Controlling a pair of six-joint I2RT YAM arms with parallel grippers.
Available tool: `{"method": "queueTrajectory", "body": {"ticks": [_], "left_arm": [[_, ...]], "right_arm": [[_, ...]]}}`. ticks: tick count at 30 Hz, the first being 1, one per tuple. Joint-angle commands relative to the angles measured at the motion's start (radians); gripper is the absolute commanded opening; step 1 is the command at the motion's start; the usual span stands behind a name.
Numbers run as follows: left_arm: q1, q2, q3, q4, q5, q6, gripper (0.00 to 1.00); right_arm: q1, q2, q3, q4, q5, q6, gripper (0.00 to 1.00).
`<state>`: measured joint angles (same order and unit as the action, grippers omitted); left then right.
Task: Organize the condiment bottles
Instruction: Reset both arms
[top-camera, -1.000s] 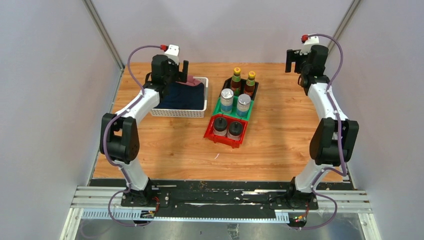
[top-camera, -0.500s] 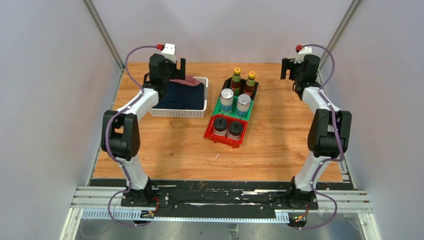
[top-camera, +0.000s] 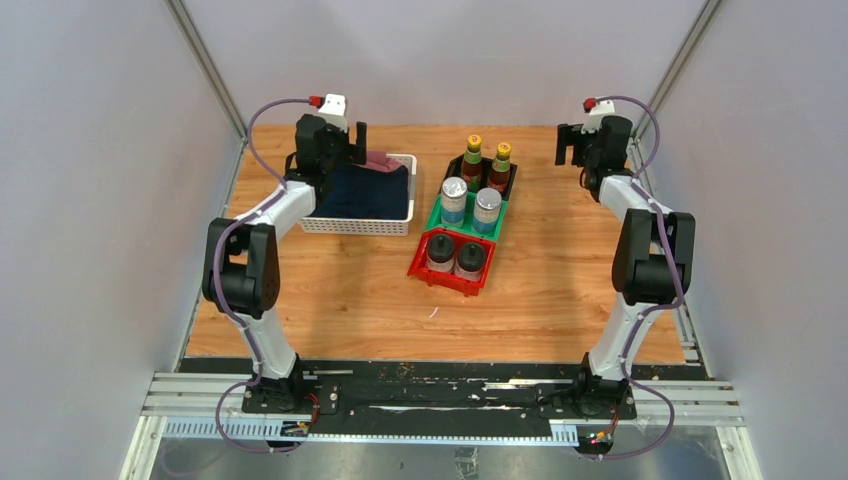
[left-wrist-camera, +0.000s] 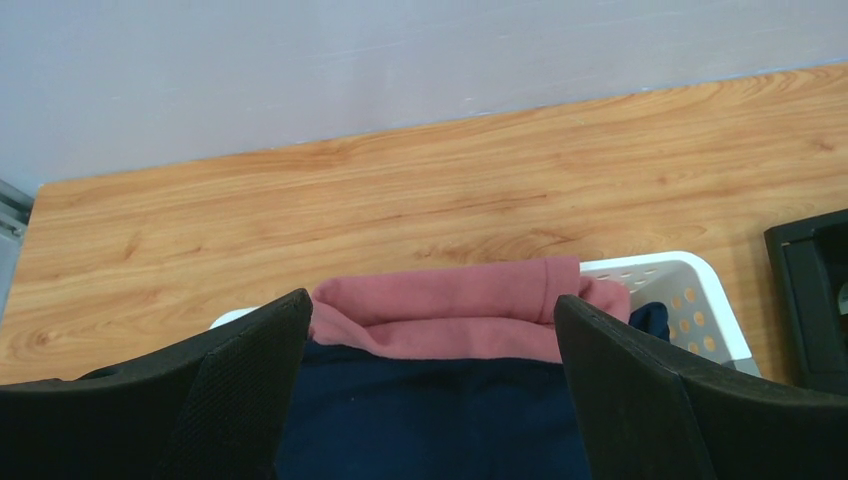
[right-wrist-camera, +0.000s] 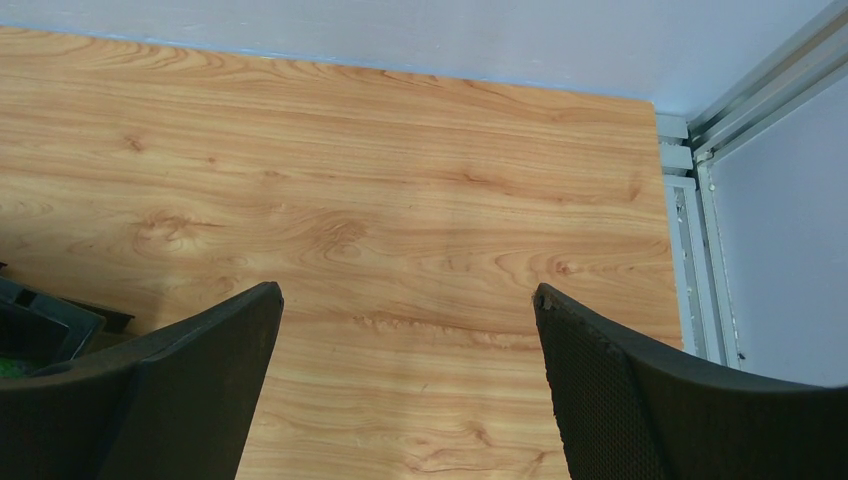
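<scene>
Left gripper (left-wrist-camera: 430, 305) spread empty over white basket (top-camera: 355, 226) | right gripper (right-wrist-camera: 405, 290) wide, far right of basket | condiment bottles (top-camera: 487, 205) right of basket, paired by kind in bins (top-camera: 448, 281) (apparently sorted, so arms idle)

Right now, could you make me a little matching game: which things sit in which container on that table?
Things:
1. yellow-capped sauce bottles
2. silver-lidded shakers
3. black-lidded jars
4. dark cloth

Places:
A. red bin
B. white basket
C. black bin
D. green bin

Pairs: 1-C, 2-D, 3-A, 4-B.
</scene>
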<state>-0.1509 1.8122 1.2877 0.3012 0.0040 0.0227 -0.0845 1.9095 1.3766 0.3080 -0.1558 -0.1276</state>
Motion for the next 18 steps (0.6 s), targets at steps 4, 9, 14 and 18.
{"method": "queueTrajectory", "body": {"ticks": [4, 9, 14, 18], "left_arm": [[0.007, 0.036, -0.016, 0.059, -0.002, 0.000, 1.00], [0.007, 0.039, -0.054, 0.104, -0.034, 0.007, 1.00], [0.007, 0.048, -0.060, 0.121, -0.039, 0.005, 1.00], [0.007, 0.050, -0.072, 0.132, -0.039, 0.003, 1.00]], "right_arm": [[0.009, 0.025, -0.025, 0.074, 0.009, -0.011, 1.00], [0.013, 0.039, -0.042, 0.097, -0.025, 0.005, 1.00], [0.014, 0.061, -0.041, 0.111, -0.029, 0.006, 1.00], [0.017, 0.079, -0.021, 0.100, -0.044, 0.010, 1.00]]}}
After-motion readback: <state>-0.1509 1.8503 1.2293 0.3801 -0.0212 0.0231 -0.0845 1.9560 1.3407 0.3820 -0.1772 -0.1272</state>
